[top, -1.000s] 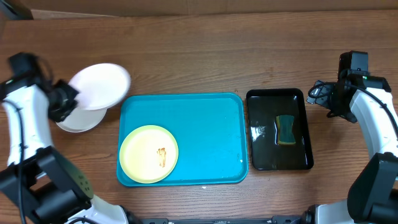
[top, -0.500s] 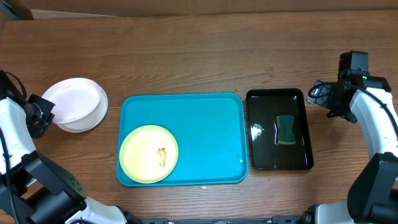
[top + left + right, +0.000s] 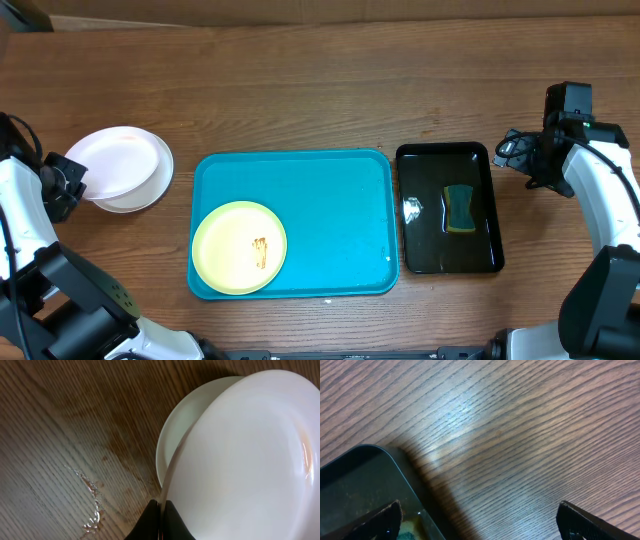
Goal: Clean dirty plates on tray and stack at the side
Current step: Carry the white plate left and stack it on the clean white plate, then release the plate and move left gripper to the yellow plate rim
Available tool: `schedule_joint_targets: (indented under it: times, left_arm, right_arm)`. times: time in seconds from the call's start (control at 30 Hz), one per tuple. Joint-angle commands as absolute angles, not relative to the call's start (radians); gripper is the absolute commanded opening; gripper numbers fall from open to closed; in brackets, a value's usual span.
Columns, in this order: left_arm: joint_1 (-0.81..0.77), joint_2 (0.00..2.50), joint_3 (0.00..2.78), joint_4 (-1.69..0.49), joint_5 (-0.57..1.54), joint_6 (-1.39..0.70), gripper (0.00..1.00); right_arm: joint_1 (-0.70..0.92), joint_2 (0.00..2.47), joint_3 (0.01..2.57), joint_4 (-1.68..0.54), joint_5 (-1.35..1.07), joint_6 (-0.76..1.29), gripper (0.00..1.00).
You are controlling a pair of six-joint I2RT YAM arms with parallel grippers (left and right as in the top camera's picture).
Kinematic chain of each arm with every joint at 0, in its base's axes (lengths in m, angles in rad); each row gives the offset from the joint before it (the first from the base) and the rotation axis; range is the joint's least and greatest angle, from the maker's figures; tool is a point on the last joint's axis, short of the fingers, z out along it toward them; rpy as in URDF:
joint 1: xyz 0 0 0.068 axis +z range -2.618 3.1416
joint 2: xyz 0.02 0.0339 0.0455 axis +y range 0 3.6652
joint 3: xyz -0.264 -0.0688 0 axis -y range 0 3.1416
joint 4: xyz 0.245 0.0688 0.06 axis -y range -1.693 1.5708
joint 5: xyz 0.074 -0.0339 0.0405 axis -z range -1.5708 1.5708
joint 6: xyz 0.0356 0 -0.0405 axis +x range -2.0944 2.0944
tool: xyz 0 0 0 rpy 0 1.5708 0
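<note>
It looked like a robot lab: a wooden table, with the left arm and the right arm flanking the tray.

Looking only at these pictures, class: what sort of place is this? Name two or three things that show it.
Probably a robot workbench staged for dishwashing, not a real kitchen: wooden table, turquoise tray holding a smeared yellow plate, black tray with a sponge.

White arm shells; black joints, cables; black tapered fingers
</note>
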State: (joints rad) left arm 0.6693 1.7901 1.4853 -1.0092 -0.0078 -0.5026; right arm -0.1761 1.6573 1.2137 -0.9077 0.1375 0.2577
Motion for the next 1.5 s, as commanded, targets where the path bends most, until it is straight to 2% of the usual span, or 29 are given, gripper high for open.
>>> schedule_joint_targets:
  times: [0.0,0.07,0.1,0.13,0.17,0.2,0.37,0.4,0.6,0.83,0.97,1.1,1.2,1.47]
  left_arm:
    - [0.661,1.822,1.491,-0.997,0.001,-0.519,0.13]
    - [0.661,1.822,1.491,-0.989,0.008,-0.519,0.4]
    - [0.661,1.822,1.491,-0.982,0.021,-0.511,0.68]
    - [0.661,1.822,1.491,-0.978,0.031,-0.507,0.83]
    - [0.662,1.822,1.492,-0.974,0.048,-0.505,0.89]
    - [0.661,1.822,1.497,-0.977,0.076,-0.496,0.91]
    - [0.647,1.797,1.571,-1.059,0.257,-0.45,0.85]
    - [0.64,1.784,1.584,-1.072,0.269,-0.437,0.82]
    - [0.55,1.627,1.603,-1.182,0.271,-0.391,0.83]
    - [0.316,1.469,1.577,-1.463,0.197,-0.328,0.84]
    - [0.16,1.443,1.516,-1.547,0.118,-0.345,0.81]
    - [0.023,1.438,1.401,-1.539,-0.016,-0.463,0.8]
    - [-0.023,1.438,1.311,-1.499,-0.071,-0.529,0.81]
    - [-0.011,1.438,1.036,-1.316,-0.115,-0.555,0.81]
  right_arm:
    - [-0.177,1.63,1.237,-0.902,0.149,0.261,1.0]
    - [-0.177,1.63,1.237,-0.902,0.149,0.261,1.0]
    - [-0.177,1.63,1.237,-0.902,0.149,0.261,1.0]
    - [-0.177,1.63,1.237,-0.902,0.149,0.261,1.0]
    - [-0.177,1.63,1.237,-0.902,0.149,0.261,1.0]
    - [-0.177,1.63,1.237,-0.902,0.149,0.261,1.0]
    - [-0.177,1.63,1.237,-0.902,0.149,0.261,1.0]
    - [-0.177,1.63,1.237,-0.902,0.149,0.261,1.0]
    - [-0.177,1.63,1.237,-0.902,0.149,0.261,1.0]
    - [-0.177,1.63,1.237,-0.902,0.149,0.261,1.0]
    - [-0.177,1.63,1.237,-0.902,0.149,0.261,1.0]
    - [-0.177,1.63,1.237,-0.902,0.149,0.261,1.0]
    - [-0.177,1.63,1.237,-0.902,0.149,0.261,1.0]
    - [-0.177,1.63,1.237,-0.902,0.149,0.261,1.0]
